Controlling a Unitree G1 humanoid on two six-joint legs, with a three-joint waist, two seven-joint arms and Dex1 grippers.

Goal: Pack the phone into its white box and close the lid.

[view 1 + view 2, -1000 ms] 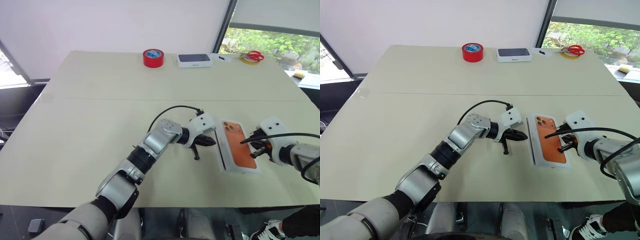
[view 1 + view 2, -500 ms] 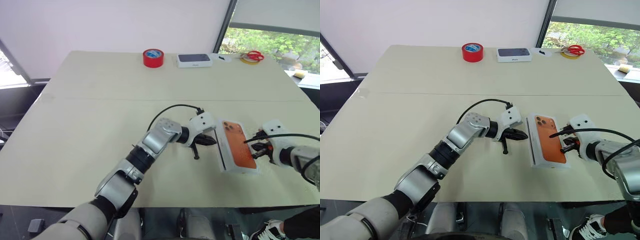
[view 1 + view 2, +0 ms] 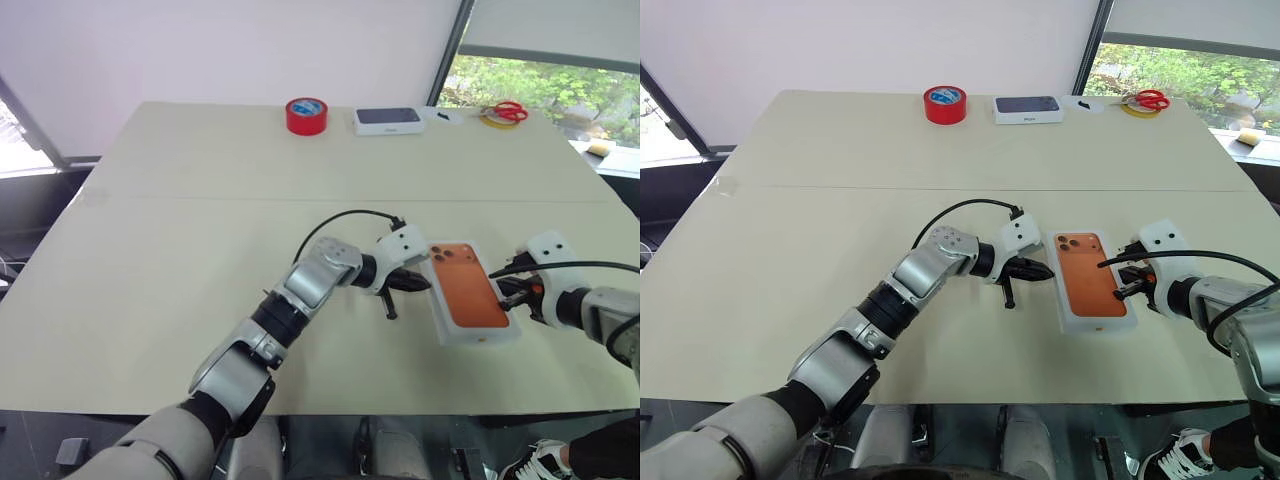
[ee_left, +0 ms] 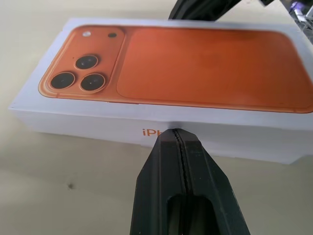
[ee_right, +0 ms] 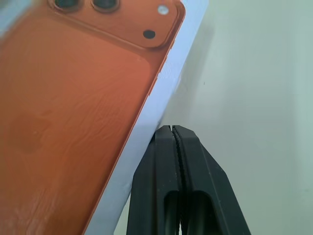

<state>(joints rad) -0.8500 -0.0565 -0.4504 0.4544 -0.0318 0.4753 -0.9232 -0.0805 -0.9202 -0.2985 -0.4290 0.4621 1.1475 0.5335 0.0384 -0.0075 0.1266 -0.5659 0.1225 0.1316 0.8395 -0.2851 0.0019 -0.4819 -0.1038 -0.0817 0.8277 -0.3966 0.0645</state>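
Observation:
The lid (image 3: 468,295), white with an orange phone printed on its top, lies flat on the table near the front right. It covers the white box, which is hidden under it, and the phone itself is hidden. My left gripper (image 3: 425,284) is shut, and its tip (image 4: 180,134) touches the lid's long left side wall beside the orange lettering. On the opposite long side, my right gripper (image 3: 503,297) is also shut. Its tip (image 5: 172,129) rests against the white edge there. Neither gripper holds anything.
Along the far edge of the table (image 3: 200,250) stand a red tape roll (image 3: 306,115) and a dark-blue-topped white box (image 3: 388,120). Red-handled scissors (image 3: 510,110) lie on a yellow tape roll at the far right. The table's front edge runs just below the lid.
The lid was tilted, with its left side raised. It has come down and now lies flat. The right gripper turned a little at the lid's right edge. The left gripper stayed put.

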